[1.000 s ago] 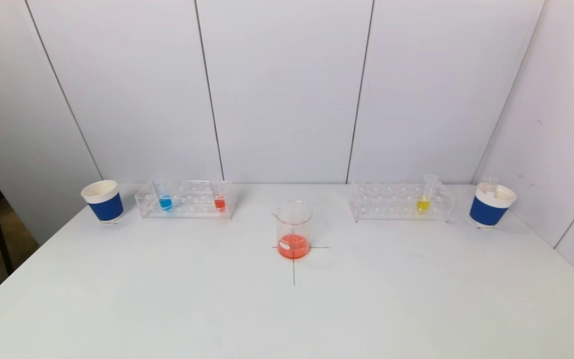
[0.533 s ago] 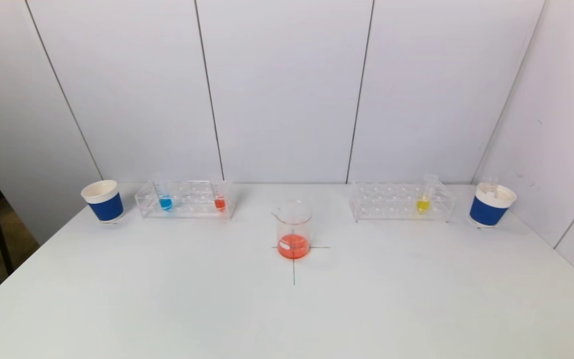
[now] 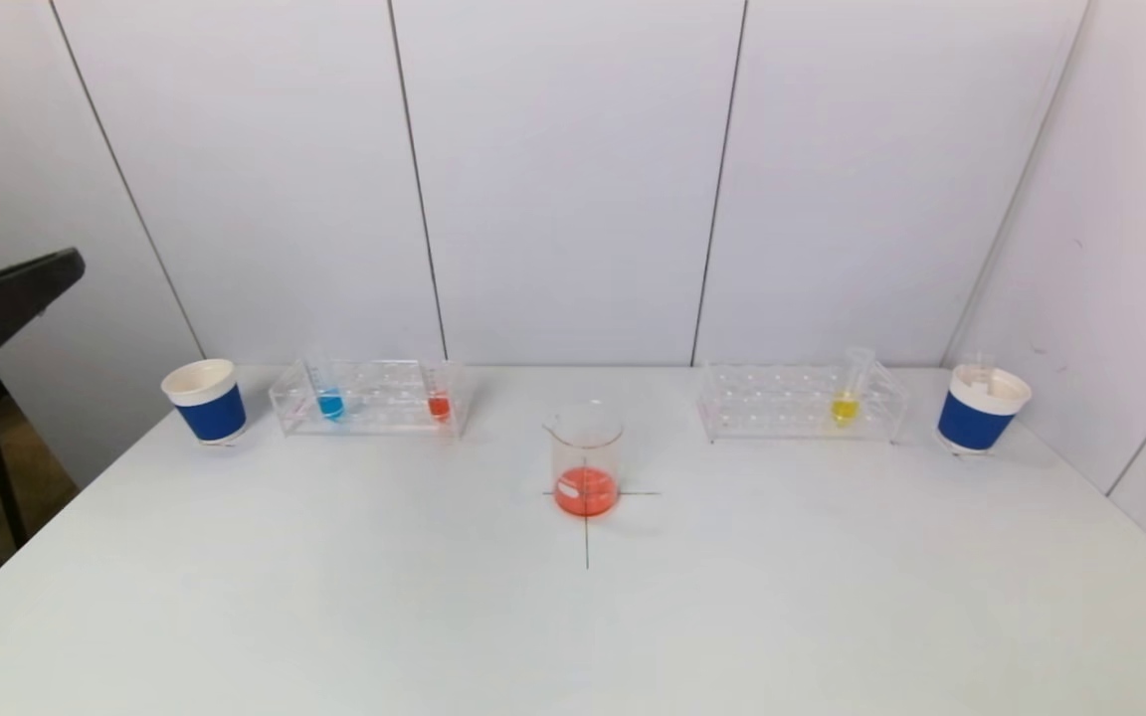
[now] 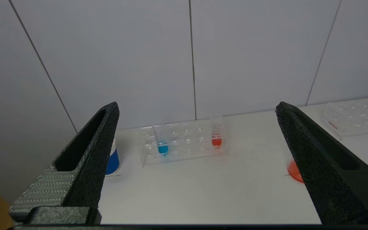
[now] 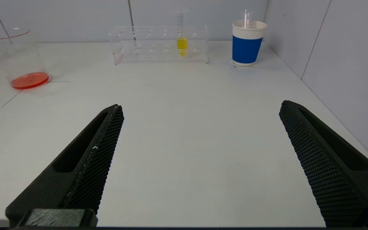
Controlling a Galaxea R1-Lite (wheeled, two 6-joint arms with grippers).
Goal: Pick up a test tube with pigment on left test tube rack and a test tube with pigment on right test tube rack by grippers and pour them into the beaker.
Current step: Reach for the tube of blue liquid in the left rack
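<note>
Nearest the robot, the right gripper [image 5: 200, 110] hangs low over the near part of the white table [image 3: 334, 617], its black jaws spread wide with nothing between them; it does not show in the head view. The left gripper [image 4: 196, 108] is raised at the table's left edge, its jaws likewise wide apart and empty, and only one dark finger [image 3: 6, 298] reaches into the head view. Farther out, the clear glass beaker [image 3: 586, 458] stands at the table's middle on a thin drawn cross, holding a shallow layer of orange-red liquid. Beyond it, near the back wall, the clear plastic left test tube rack [image 3: 369, 398] holds a tube with blue pigment [image 3: 330, 401] toward its left end and a tube with red pigment [image 3: 439, 402] toward its right end. The clear plastic right test tube rack [image 3: 800, 402] holds one upright tube with yellow pigment [image 3: 847, 398]. A blue-and-white paper cup [image 3: 205, 401] stands just left of the left rack, and a second blue-and-white paper cup [image 3: 978, 410] stands right of the right rack.
</note>
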